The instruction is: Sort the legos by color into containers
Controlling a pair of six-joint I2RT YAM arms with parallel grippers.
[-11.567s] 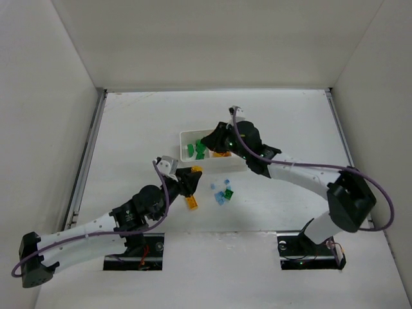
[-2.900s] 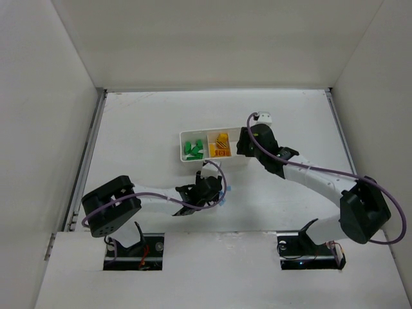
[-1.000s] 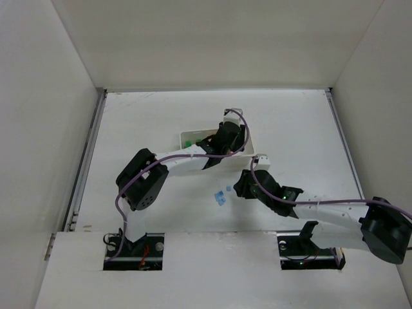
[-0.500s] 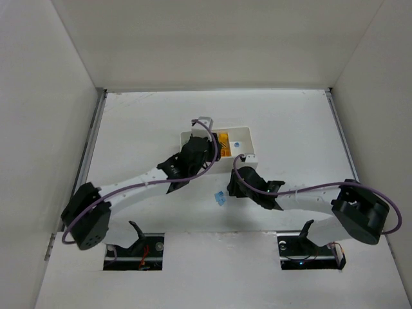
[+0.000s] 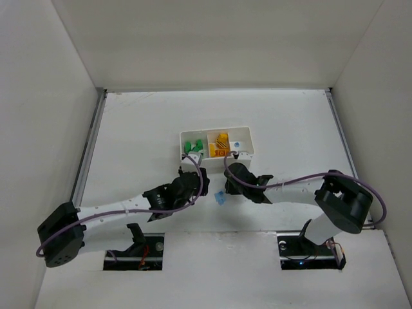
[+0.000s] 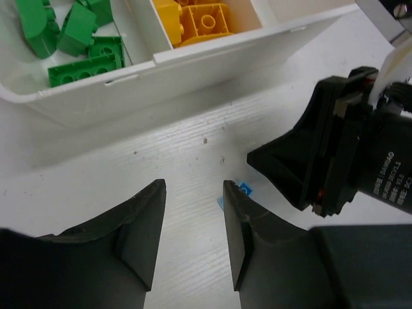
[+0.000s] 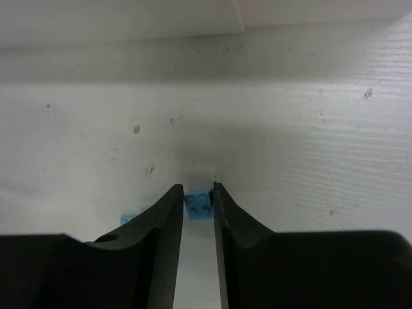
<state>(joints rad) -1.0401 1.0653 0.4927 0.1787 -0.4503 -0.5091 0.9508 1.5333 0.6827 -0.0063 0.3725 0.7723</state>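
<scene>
Between the tips of my right gripper sits a pale blue lego, studs up, resting on the white table. Both fingers press against its sides, so I am pinching it where it lies. Just outside one finger a second blue lego peeks out, mostly hidden by my own finger.

Near this spot, a little farther from my bases, lies the tray. From my left wrist I see green legos in its left compartment and yellow-orange legos in the middle one. From above, a small blue piece shows in the right compartment, too tiny to make out further.

My left gripper hovers over the table on the near side of the tray's front wall, its fingers spread with bare table between them. The black nose of my right gripper lies just to its right, close but apart from it.
</scene>
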